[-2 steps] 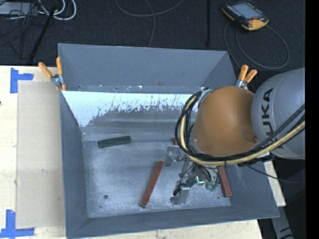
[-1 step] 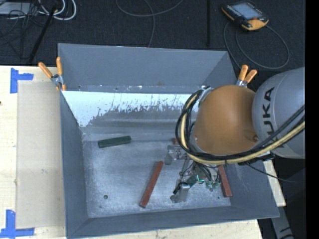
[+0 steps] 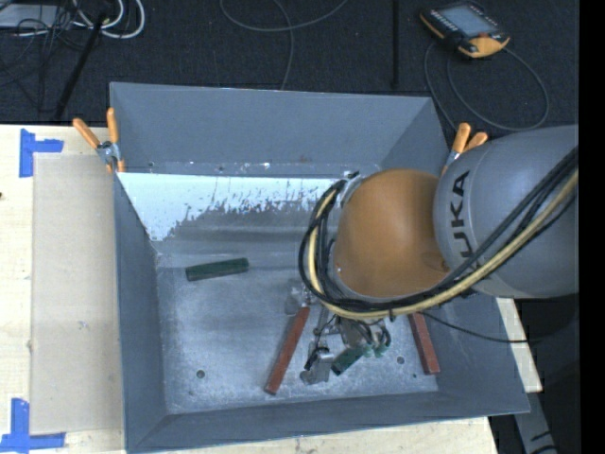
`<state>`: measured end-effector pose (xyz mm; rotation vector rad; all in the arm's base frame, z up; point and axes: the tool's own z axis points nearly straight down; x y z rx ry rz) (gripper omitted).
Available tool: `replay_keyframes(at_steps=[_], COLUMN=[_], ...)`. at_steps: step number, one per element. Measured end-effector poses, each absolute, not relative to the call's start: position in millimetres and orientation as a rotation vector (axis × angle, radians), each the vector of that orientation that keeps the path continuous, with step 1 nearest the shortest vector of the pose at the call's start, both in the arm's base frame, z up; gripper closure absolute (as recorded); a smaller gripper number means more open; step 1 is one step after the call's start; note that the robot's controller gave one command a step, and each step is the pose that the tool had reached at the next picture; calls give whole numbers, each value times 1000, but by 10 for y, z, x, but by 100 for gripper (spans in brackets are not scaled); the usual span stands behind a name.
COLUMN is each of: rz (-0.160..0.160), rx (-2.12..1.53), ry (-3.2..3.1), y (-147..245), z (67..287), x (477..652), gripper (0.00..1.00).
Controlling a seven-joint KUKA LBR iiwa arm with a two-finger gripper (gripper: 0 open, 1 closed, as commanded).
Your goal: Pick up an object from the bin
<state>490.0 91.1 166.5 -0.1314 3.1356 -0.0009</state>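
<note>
My gripper (image 3: 323, 361) hangs below the arm's orange cover, low over the bin floor near the front, right of centre. A long brown stick (image 3: 286, 351) lies slanted just to its left, close to touching it. A small dark green piece (image 3: 352, 357) sits right against the gripper's right side; whether it is held I cannot tell. A second brown stick (image 3: 424, 343) lies to the right, partly hidden under the arm.
A dark green bar (image 3: 217, 270) lies alone on the floor at the left, toward the back. The arm and its cables cover the bin's right half. The sloped bin walls rise on all sides.
</note>
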Motion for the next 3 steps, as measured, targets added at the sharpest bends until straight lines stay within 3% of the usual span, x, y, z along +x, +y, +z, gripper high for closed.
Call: replay_keyframes(at_steps=[1, 2, 3], rz=[0, 2, 3], rx=[-348, -416, -415], ry=[3122, 3110, 3110], y=[1241, 888, 889], z=[1091, 714, 714], x=[4899, 5357, 5357], gripper=[0, 100, 100])
